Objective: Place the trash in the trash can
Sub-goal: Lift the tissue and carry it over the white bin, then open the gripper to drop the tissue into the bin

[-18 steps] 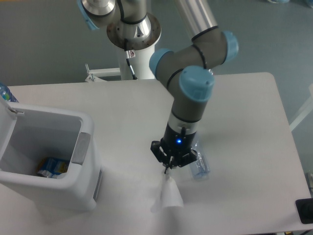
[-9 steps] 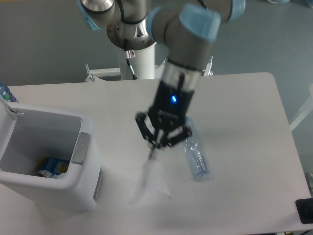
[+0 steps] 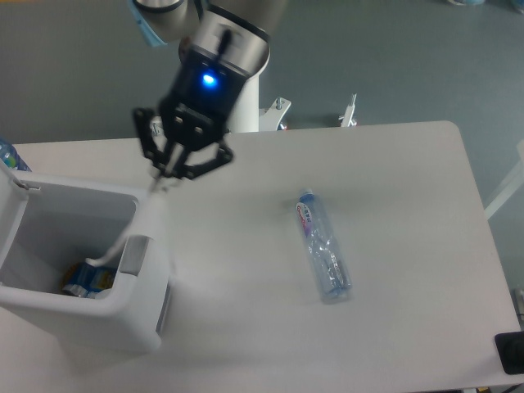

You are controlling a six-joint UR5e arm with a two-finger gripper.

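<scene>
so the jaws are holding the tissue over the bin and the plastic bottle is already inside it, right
Not quite. The gripper does hold the tissue over the trash can, but the plastic bottle is not inside it: the camera view shows it lying on the table, well to the right of the can.

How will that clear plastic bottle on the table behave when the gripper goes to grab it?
The plastic bottle looks empty and clear, so probably light. Its thin walls would likely buckle under the fingers rather than stay stiff. Lying on its side on the table, it may roll or skid if nudged off-centre.
</scene>
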